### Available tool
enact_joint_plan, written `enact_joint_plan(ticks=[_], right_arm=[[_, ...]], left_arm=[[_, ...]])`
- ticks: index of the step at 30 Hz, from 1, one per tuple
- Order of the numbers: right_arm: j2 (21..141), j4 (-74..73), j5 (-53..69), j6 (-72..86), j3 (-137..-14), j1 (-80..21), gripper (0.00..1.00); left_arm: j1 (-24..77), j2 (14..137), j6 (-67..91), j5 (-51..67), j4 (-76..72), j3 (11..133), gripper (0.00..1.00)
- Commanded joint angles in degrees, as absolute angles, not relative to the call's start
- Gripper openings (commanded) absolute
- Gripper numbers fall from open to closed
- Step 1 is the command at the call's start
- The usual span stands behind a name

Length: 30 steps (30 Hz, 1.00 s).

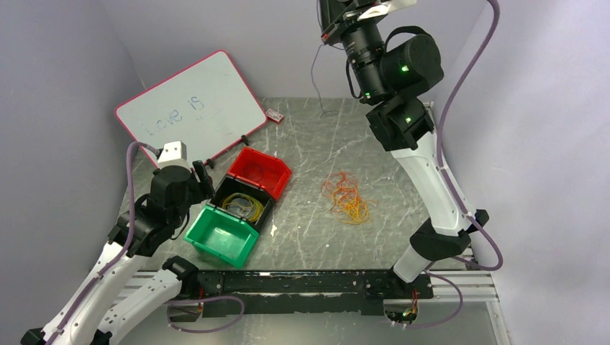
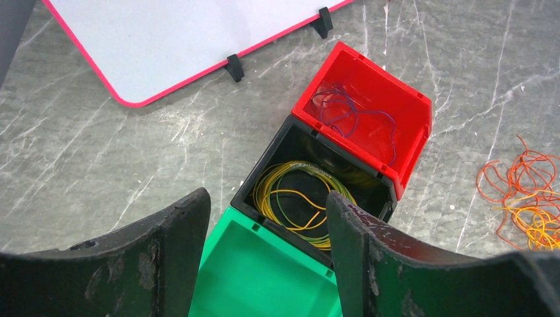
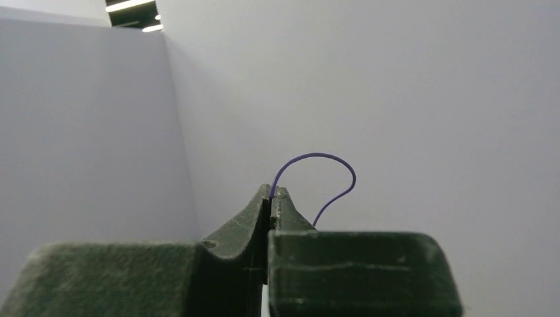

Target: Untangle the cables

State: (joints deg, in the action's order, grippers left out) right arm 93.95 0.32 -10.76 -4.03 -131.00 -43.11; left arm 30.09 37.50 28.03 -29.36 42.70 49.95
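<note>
The tangle of thin orange, yellow and reddish cables [image 1: 347, 198] lies on the table right of centre, and shows at the right edge of the left wrist view [image 2: 525, 201]. My right gripper [image 3: 272, 191] is raised high at the back [image 1: 325, 37], shut on one thin purple cable [image 3: 330, 157] that hangs down toward the table [image 1: 313, 75]. My left gripper [image 2: 266, 198] is open and empty above the bins [image 1: 203, 176].
Three bins stand in a row at left. The red bin [image 2: 360, 59] holds purple cables [image 2: 343, 112], the black bin [image 2: 261, 173] holds yellow-green cables [image 2: 297, 201], and nothing lies in the green bin [image 2: 264, 277]. A pink-edged whiteboard [image 1: 190, 108] leans behind them.
</note>
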Motion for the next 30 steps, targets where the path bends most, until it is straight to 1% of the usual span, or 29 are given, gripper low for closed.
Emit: enact_joint_plan(ticks=[1, 12, 25, 30], right_arm=[[94.3, -0.3, -8.3, -1.3, -128.7, -43.2, 0.0], [96.2, -0.7, -2.9, 5.0, -125.6, -43.2, 0.0], [97.6, 2.7, 3.1, 14.3, -113.6, -43.2, 0.0], [97.5, 3.7, 4.0, 15.5, -111.7, -43.2, 0.0]], left_arm=[[29.7, 37.3, 28.0, -29.5, 41.3, 49.7, 0.69], [29.7, 37.4, 27.9, -29.3, 40.9, 49.5, 0.69], [29.7, 37.3, 27.7, -29.4, 40.6, 49.2, 0.69], [29.7, 37.5, 27.6, -29.3, 40.5, 49.1, 0.69]])
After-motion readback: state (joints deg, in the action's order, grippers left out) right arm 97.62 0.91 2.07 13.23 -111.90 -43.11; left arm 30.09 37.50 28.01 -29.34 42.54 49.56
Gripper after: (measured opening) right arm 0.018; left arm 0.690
